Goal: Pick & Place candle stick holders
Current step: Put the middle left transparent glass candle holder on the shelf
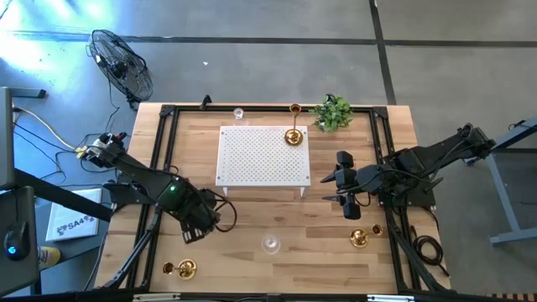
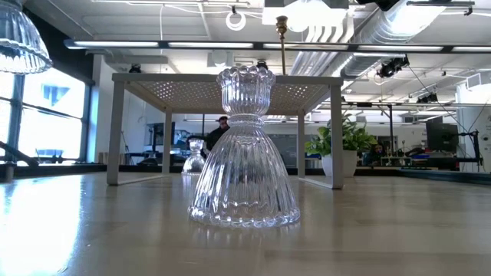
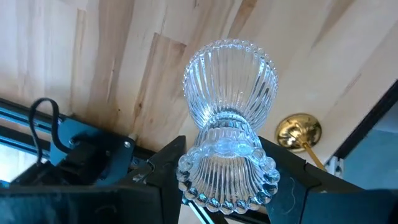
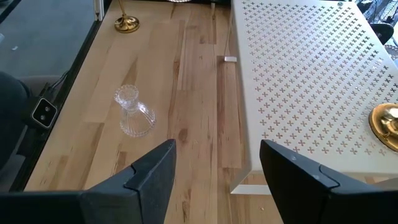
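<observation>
Over by the wooden bench's (image 1: 277,268) left edge, the left gripper (image 3: 227,171) is clamped on a clear ribbed glass candle stick holder (image 3: 230,124), so next it probably needs carrying to the white perforated platform (image 1: 262,155), while the right gripper (image 4: 217,165) waits spread wide near the right edge.

Clear glass candle stick holder (image 2: 245,149) close up on the wooden worktop (image 2: 399,230).

It stands upright on its flared ribbed base, scalloped cup on top. Behind it the white perforated platform (image 2: 153,86) rests on its legs, a thin brass candle stick holder (image 2: 282,42) rising from its top. A second glass holder (image 2: 194,156) sits farther back under the platform, and a green plant (image 2: 337,142) stands to the right. A person (image 2: 218,132) shows in the room beyond.
</observation>
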`<state>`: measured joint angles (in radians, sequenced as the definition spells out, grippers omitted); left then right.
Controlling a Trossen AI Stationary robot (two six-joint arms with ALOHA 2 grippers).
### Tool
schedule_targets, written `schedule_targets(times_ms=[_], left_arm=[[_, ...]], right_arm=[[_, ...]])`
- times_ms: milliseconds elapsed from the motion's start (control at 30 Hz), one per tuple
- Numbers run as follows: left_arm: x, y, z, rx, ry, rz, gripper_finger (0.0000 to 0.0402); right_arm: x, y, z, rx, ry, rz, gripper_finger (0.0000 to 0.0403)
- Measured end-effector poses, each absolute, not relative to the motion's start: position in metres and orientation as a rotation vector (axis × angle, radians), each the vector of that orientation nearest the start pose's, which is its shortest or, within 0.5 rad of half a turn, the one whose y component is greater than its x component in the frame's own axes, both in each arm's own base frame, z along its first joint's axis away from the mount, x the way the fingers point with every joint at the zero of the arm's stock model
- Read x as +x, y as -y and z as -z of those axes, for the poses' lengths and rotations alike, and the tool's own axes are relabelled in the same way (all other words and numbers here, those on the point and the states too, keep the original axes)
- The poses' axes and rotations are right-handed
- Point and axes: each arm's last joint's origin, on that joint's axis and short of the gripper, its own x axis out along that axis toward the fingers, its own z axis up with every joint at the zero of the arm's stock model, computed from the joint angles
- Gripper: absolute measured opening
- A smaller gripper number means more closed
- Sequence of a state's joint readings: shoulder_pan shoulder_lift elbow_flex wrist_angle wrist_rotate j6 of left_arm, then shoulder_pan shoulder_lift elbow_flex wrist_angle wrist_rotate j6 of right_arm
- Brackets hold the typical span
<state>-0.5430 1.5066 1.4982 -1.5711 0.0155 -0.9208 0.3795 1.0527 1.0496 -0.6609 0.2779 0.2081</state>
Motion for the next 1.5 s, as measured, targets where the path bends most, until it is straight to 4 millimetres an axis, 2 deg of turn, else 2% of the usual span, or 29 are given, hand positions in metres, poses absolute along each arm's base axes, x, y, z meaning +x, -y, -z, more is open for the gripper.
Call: schedule_targets(times_ms=[200,500,733,867,1200,1500], left_arm=[[0.215,0.124,-0.328,-0.28,-1.551,-0.301,0.016],[0.224,0.105,-0.328,-0.27,-1.545,-0.305,0.016],[0.234,0.093,-0.33,-0.235,-1.516,-0.238,0.016],[0.237,0.089,-0.341,-0.202,-1.464,-0.222,0.016],[0.236,0.086,-0.385,-0.179,-1.304,-0.19,0.016],[0.235,0.08,-0.404,-0.127,-1.212,-0.205,0.016]], right_arm=[[0.198,-0.07,-0.333,-0.013,-0.634,-0.032,0.0225],[0.198,-0.07,-0.333,-0.013,-0.634,-0.032,0.0225],[0.198,-0.07,-0.333,-0.013,-0.634,-0.032,0.0224],[0.198,-0.07,-0.333,-0.013,-0.634,-0.032,0.0224],[0.198,-0.07,-0.333,-0.014,-0.634,-0.033,0.0224],[0.198,-0.07,-0.333,-0.014,-0.634,-0.032,0.0224]])
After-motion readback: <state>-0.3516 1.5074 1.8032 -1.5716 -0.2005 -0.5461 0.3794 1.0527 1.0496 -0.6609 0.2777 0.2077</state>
